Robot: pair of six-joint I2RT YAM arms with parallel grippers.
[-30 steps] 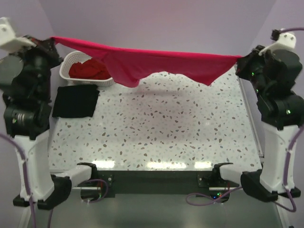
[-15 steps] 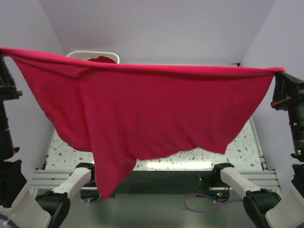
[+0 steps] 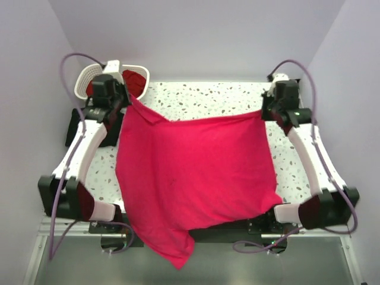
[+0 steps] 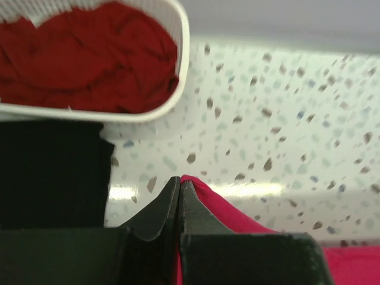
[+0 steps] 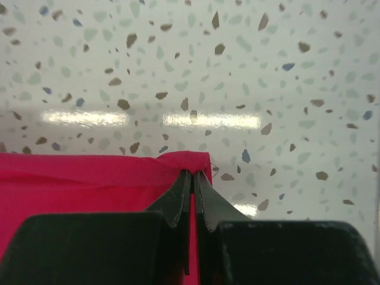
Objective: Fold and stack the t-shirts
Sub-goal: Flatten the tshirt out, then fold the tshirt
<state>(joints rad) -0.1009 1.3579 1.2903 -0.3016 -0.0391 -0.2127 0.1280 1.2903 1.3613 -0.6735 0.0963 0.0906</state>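
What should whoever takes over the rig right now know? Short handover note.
Left gripper: shut on one far corner of the pink-red t-shirt.
Right gripper: shut on its other far corner.
The pink-red t-shirt is spread over the table, near end hanging off the front edge.
Black t-shirt lies on the table beside the basket and looks folded. Dark red t-shirt is bunched in the basket.
Left: fold the pink-red one, then the dark red one, and stack all three.

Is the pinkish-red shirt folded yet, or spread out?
Spread, not folded. The pinkish-red t-shirt covers most of the table, far corners pinched by the left gripper and right gripper, near edge hanging past the front.
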